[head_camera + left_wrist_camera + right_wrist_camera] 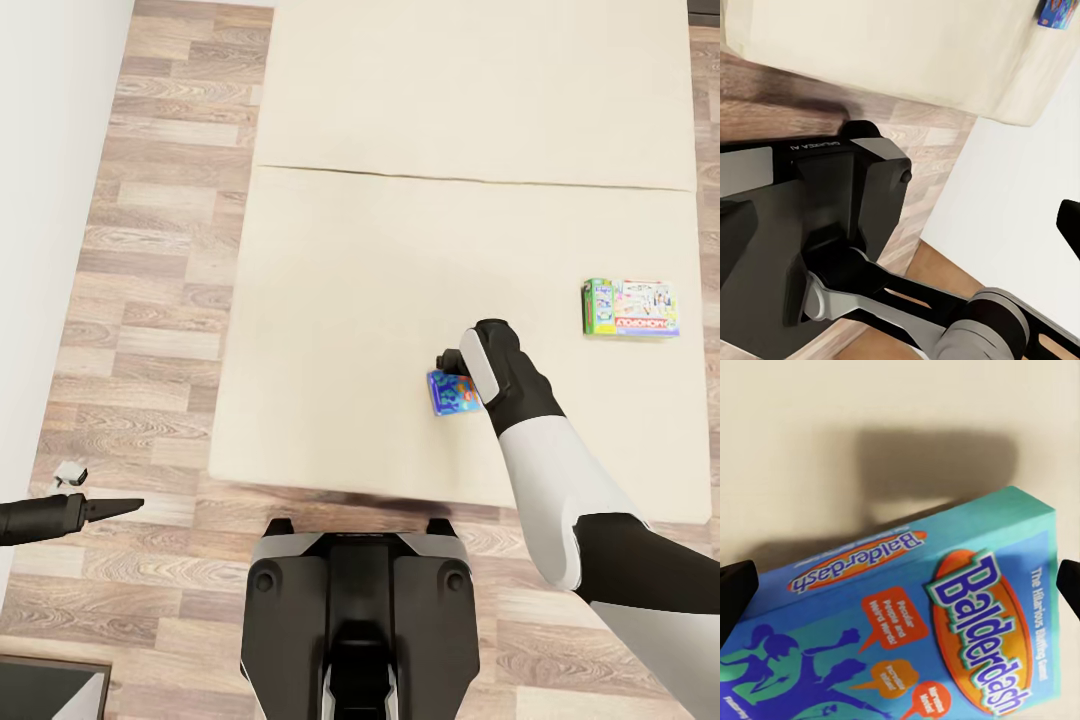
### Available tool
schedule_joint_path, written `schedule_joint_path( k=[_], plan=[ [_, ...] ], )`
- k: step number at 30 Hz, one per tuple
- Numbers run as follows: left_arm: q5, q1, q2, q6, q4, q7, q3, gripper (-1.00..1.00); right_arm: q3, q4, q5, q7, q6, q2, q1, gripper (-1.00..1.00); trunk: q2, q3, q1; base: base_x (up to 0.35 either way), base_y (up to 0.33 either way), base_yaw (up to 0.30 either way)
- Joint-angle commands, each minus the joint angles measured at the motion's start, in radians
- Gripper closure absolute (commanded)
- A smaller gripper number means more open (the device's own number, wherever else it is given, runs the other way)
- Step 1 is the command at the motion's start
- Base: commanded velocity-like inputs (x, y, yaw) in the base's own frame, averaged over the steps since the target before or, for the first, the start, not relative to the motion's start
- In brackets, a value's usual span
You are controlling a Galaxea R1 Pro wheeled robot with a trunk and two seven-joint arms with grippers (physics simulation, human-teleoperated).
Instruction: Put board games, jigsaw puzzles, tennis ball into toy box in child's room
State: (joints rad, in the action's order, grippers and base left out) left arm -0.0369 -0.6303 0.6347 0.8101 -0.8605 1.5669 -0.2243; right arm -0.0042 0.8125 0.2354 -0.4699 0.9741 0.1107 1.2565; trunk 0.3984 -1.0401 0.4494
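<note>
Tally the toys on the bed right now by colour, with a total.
Blue board game, under the right gripper: 1
Green and white board game, near the bed's right edge: 1
Total: 2

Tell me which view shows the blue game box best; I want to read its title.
The right wrist view: the blue game box is close, its title "Balderdash" legible. The head view shows it small beside the right claw; the left wrist view catches one corner.
</note>
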Motion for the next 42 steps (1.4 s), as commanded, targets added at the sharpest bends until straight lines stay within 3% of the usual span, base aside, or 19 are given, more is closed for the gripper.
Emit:
schedule_joint_path(
  k=[1,42],
  plan=[
    [0.0,0.0,0.0,0.011,0.0,0.004,0.0,-1.0,0.0,0.001,0.011,-0.009,0.002,0.0,0.0,-1.0,0.002,-0.001,0.001,-0.016,0.0,0.0],
    [0.0,0.0,-0.001,0.011,0.0,0.004,0.0,-1.0,0.001,-0.001,0.008,-0.01,-0.012,-0.01,0.0,-1.0,0.002,-0.001,0.001,-0.041,0.0,0.0]
  ],
)
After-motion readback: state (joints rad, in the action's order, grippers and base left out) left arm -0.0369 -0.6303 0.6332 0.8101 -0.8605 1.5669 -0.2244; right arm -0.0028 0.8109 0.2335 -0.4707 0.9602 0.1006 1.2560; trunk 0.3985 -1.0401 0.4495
